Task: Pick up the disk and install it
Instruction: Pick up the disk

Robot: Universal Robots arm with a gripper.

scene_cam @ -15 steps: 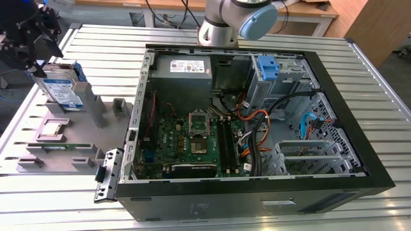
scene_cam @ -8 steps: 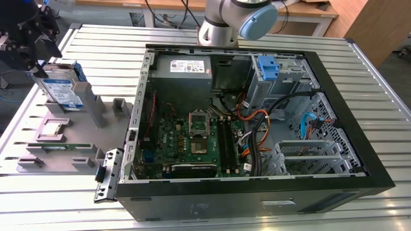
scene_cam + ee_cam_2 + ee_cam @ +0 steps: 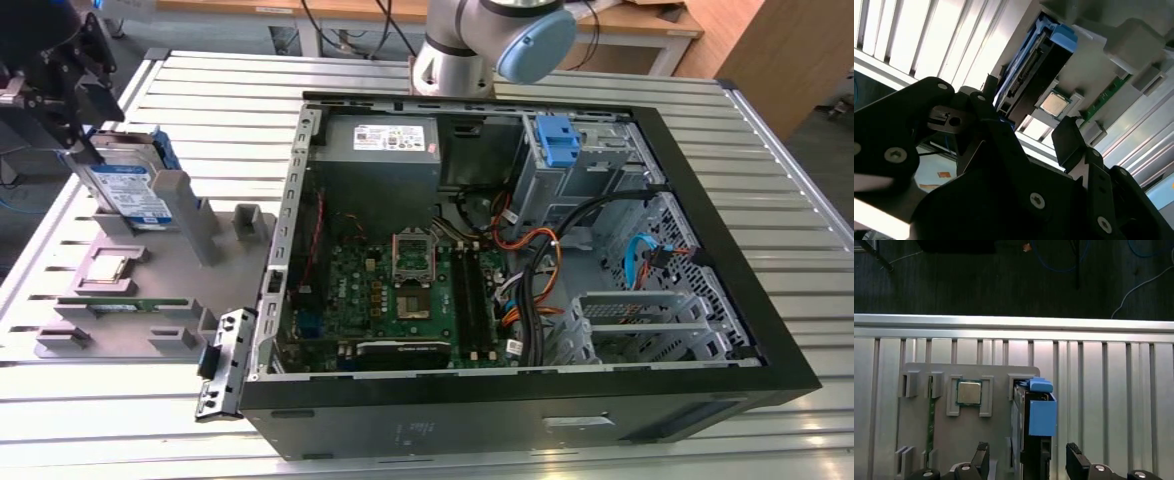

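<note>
Disk [image 3: 1035,430]: upright on edge in grey holder [image 3: 954,440], near the desk [image 3: 1114,390] edge.
Fingers [image 3: 981,457]: spread wide, straddling the disk, gaps both sides, holding nothing.

Surface [image 3: 134,420] carries a parts fixture [image 3: 167,285] at the exterior view's left and an open computer case [image 3: 534,425] just beside it toward the exterior view's right, with the arm base [image 3: 451,62] behind the case. In the fixture: disk [image 3: 134,195] on edge in the far slot, CPU chip [image 3: 107,268] flat in the pocket in front of it, memory stick [image 3: 114,305] in the slot nearer still. End effector [image 3: 83,145] above the disk's top edge; in the first wrist view its fingers [image 3: 981,455] stand apart, one on each side of the disk, a gap showing on each side.
</note>
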